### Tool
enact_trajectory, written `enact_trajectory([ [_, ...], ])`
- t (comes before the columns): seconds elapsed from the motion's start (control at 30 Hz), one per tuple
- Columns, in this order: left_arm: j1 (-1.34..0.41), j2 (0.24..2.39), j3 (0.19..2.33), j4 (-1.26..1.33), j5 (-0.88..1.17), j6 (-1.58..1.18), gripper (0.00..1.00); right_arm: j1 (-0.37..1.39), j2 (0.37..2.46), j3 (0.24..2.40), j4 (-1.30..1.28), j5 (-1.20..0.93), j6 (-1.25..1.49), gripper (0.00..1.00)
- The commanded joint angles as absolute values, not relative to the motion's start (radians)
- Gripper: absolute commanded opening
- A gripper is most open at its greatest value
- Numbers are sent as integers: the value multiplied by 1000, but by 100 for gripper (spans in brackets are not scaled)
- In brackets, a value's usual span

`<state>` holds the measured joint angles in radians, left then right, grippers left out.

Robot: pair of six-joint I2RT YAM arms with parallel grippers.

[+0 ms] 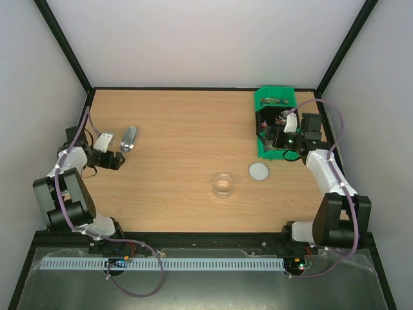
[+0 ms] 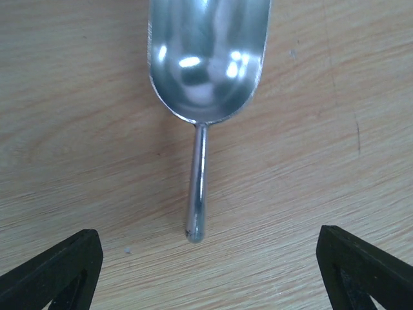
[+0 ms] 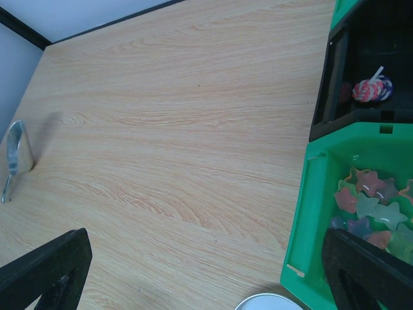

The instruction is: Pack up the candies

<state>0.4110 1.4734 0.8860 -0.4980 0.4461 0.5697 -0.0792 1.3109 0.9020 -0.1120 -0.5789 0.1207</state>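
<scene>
Left pincer (image 2: pixel 206 271) spread, empty, scoop (image 2: pixel 205 71) ahead, bowl cut off; right pincer (image 3: pixel 206 271) spread, empty; candies (image 3: pixel 371 206) in green bin (image 3: pixel 308 213), partly hidden by fingertip (image 3: pixel 368 271); lid (image 3: pixel 268 302) cropped; jar (image 1: pixel 223 185) on table (image 1: pixel 174 129)

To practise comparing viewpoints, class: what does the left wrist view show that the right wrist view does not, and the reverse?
Only the left wrist view: the open left gripper, and a close look at the metal scoop, its bowl empty and its handle pointing toward the camera.
Only the right wrist view: the open right gripper, a green bin holding star-shaped candies, a lollipop in the adjoining black compartment, and the edge of a round white lid.
Both: the scoop lying on the wooden table, small and far left in the right wrist view.
</scene>
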Motion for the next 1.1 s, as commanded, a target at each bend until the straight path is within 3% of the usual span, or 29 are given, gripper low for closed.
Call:
enact_trajectory([
  [0.0,405,1514,852,-435,486,679,91,-85,1338,925,-169,-566,146,98],
  [0.33,385,1600,805,-275,469,747,74,-91,1302,932,-156,-536,207,99],
  [0.8,371,1747,816,-85,471,739,30,-92,1271,912,-108,-641,263,99],
  [1.07,362,1745,865,-153,524,778,3,-91,1284,960,-167,-733,206,99],
])
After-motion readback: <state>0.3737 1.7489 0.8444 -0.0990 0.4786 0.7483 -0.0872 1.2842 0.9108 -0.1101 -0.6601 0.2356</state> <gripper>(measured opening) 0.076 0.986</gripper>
